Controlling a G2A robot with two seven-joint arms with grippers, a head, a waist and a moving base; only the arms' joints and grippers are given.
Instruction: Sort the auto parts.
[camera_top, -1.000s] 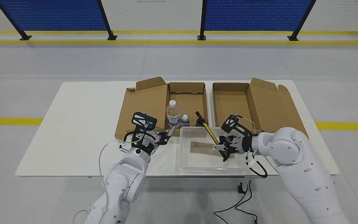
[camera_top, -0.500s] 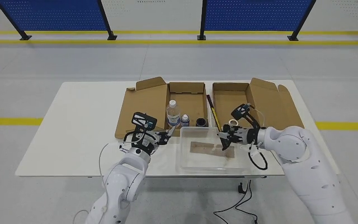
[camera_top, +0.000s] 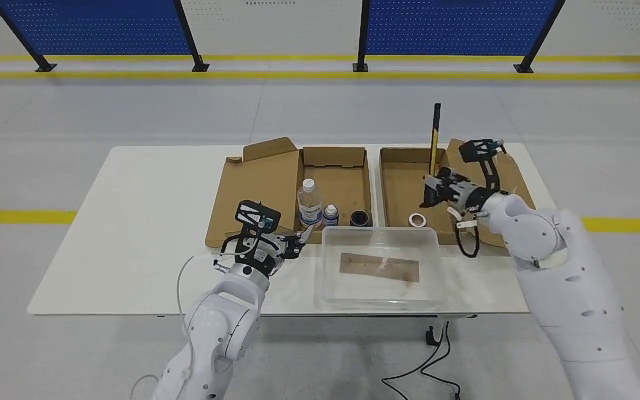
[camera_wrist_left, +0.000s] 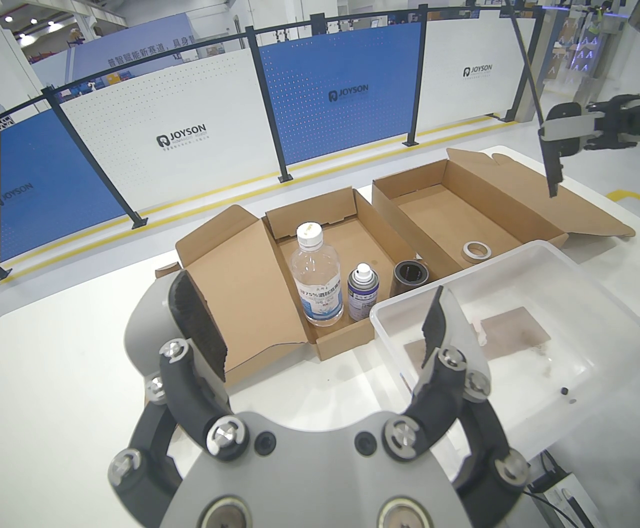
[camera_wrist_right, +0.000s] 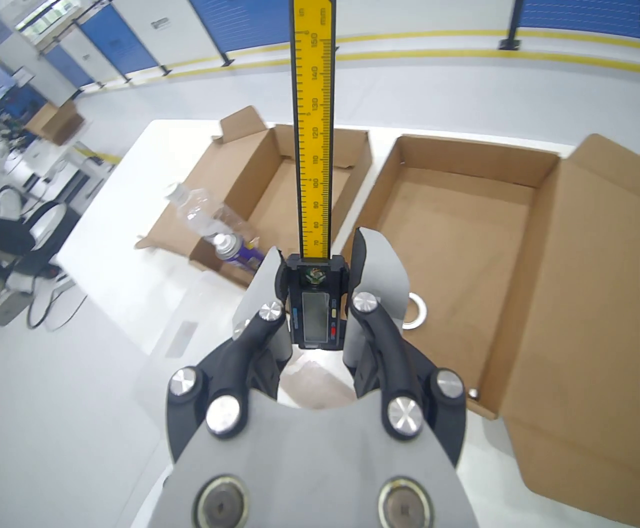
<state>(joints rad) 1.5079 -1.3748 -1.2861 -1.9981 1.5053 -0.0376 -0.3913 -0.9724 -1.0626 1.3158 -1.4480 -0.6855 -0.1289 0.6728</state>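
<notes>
Over the right box, my right fingers are pinching the caliper upright, not dropped in yet. Left fingers hang spread by the clear bin, which looks pretty much emptied, so I reckon we're nearly done.

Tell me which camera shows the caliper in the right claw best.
The right wrist view: the caliper faces it, yellow scale and display plain, gripped in the right claw. The top view shows a thin upright bar; the left wrist view, a dark sliver far off.
</notes>
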